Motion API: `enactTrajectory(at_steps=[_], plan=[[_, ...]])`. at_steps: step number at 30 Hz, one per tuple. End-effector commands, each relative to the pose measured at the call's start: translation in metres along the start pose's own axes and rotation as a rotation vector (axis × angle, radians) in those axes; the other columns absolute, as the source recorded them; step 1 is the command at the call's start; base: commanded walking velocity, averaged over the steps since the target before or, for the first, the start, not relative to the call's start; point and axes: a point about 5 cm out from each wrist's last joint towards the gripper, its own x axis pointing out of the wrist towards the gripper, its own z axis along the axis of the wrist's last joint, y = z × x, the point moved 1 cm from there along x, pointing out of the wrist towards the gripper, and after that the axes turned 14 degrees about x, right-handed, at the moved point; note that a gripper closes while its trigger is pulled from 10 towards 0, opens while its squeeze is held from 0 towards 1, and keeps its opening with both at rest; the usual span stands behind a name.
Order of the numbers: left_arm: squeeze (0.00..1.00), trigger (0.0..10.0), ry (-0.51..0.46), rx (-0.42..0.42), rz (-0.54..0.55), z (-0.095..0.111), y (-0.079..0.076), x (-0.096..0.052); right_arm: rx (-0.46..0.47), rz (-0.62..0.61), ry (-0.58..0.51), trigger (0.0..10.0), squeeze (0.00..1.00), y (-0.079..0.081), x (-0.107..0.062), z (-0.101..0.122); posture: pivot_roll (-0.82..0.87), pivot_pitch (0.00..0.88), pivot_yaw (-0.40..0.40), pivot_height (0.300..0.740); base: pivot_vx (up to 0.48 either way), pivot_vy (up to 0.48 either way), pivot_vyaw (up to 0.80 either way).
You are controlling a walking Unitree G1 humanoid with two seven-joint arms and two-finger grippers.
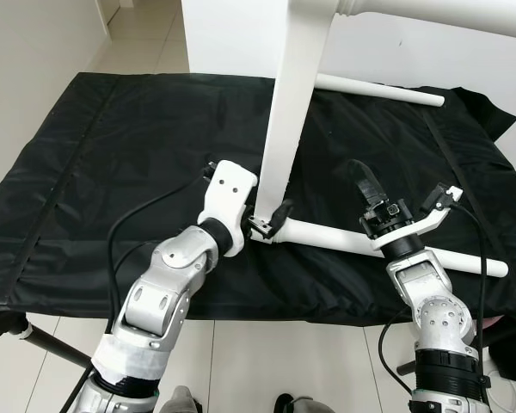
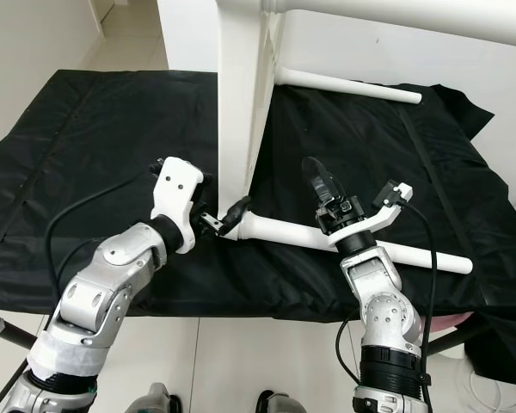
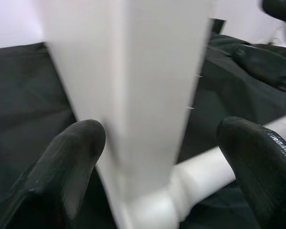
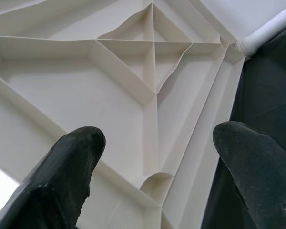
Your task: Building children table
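Frame centre: left gripper (image 1: pixel 267 220), fingers spread, straddles the tabletop (image 1: pixel 285 120), whose top is cut off; right gripper (image 1: pixel 365 185) gapes open, empty, near a leg (image 1: pixel 327 234).

White table (image 1: pixel 292 112), black cloth (image 1: pixel 112 172)

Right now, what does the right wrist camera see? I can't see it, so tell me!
The ribbed white underside of the table top, with ridges that cross like a star. The right gripper points at it, fingers apart, with black cloth beside.
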Motion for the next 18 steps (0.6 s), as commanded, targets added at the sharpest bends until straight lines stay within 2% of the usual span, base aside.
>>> enactTrajectory(at_steps=[1, 8, 18], plan=[[0.00, 10.0, -0.016, 0.012, -0.047, 0.0007, -0.0036, -0.0026, -0.003, -0.006, 0.005, 10.0, 0.00, -0.0025, -0.0013, 0.0003, 0.04, 0.095, -0.027, 0.740, 0.000, 0.000, 0.00], [0.00, 10.0, -0.001, 0.023, -0.036, -0.0028, -0.0010, -0.0014, -0.003, -0.009, 0.004, 10.0, 0.00, -0.0037, -0.0010, 0.0004, 0.04, 0.091, -0.026, 0.740, 0.000, 0.000, 0.00], [0.00, 10.0, 0.048, 0.032, 0.044, -0.0078, 0.0048, 0.0051, -0.005, -0.010, -0.004, 10.0, 0.00, -0.0036, -0.0012, -0.0005, 0.04, 0.084, -0.025, 0.740, 0.000, 0.000, 0.00]])
